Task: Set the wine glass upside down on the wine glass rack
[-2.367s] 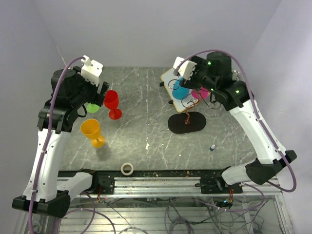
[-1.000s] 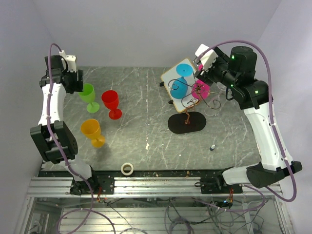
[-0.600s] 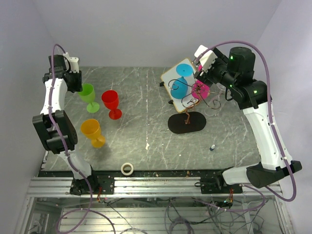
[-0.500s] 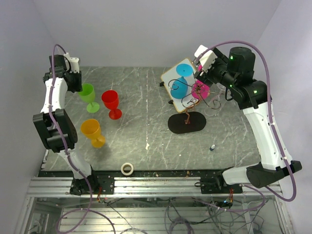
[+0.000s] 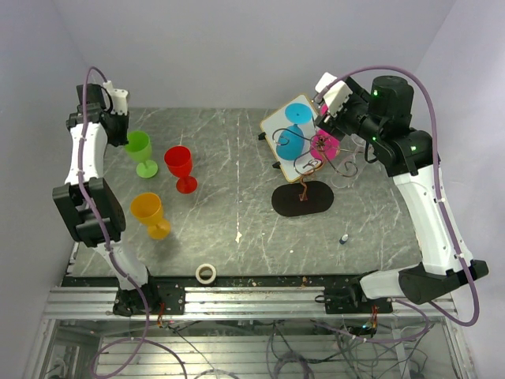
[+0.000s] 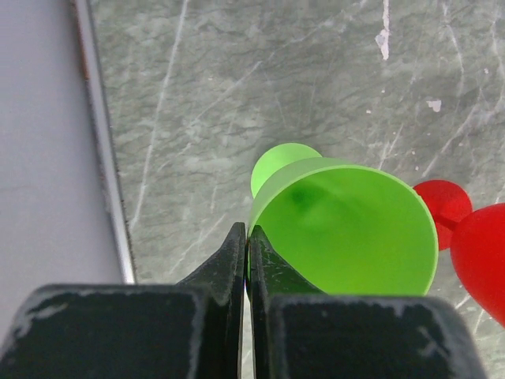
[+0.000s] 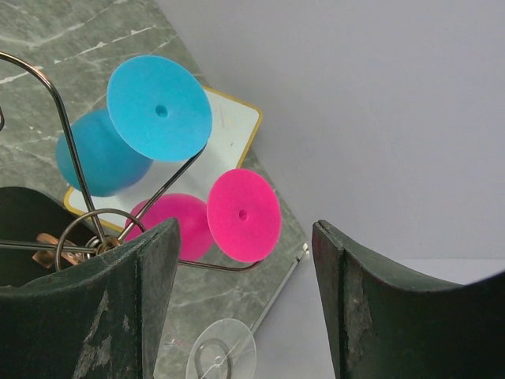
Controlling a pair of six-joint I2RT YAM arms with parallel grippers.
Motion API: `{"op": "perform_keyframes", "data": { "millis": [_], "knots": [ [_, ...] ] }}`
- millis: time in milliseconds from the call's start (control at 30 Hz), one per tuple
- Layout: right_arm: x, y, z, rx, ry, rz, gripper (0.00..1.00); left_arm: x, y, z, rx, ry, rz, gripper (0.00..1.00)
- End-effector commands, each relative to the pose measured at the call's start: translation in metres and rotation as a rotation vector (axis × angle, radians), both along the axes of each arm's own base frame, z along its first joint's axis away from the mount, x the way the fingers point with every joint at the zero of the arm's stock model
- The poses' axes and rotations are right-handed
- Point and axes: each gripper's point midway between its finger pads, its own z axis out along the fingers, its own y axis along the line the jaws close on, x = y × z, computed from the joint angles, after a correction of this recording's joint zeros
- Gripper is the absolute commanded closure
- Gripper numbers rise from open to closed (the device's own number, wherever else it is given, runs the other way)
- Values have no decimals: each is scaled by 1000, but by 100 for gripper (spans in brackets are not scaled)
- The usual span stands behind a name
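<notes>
A green wine glass (image 5: 139, 148) (image 6: 347, 229) stands upright at the table's far left. My left gripper (image 5: 118, 126) (image 6: 246, 231) is shut on its near rim, one finger inside the bowl and one outside. The wine glass rack (image 5: 302, 197), dark wire on a black oval base, stands at the right. A blue glass (image 5: 293, 136) (image 7: 159, 108) and a pink glass (image 5: 323, 147) (image 7: 243, 215) hang upside down from it. My right gripper (image 5: 325, 117) (image 7: 245, 227) hovers open behind the rack, above the pink glass, holding nothing.
A red glass (image 5: 180, 163) (image 6: 483, 257) and an orange glass (image 5: 148, 212) stand upright right of and nearer than the green one. A white board (image 5: 271, 126) leans behind the rack. A tape roll (image 5: 206, 273) lies near the front edge. The table's left edge (image 6: 102, 158) runs beside my left gripper.
My left gripper has closed on the green glass's rim and the glass has shifted slightly left. The right arm has moved slightly over the last second.
</notes>
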Motion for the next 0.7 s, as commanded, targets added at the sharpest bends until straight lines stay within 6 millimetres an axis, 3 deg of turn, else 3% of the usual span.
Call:
{"op": "perform_keyframes", "data": {
  "millis": [0, 100, 367, 500, 667],
  "knots": [
    [0, -4, 2, 19, -7, -6, 33, -9, 16, 73, 135, -150, 16, 93],
    [-2, -6, 5, 37, -11, -5, 33, -18, 17, 101, 170, -215, 20, 93],
    [4, -18, 21, 139, -50, -65, 32, -46, 2, 198, 219, -470, 34, 93],
    [16, -31, 37, 240, -97, -151, 31, -65, -28, 251, 135, -623, -15, 93],
    [23, -32, 53, 379, -108, -179, 22, -91, -83, 294, -99, -747, -164, 93]
  ]
}}
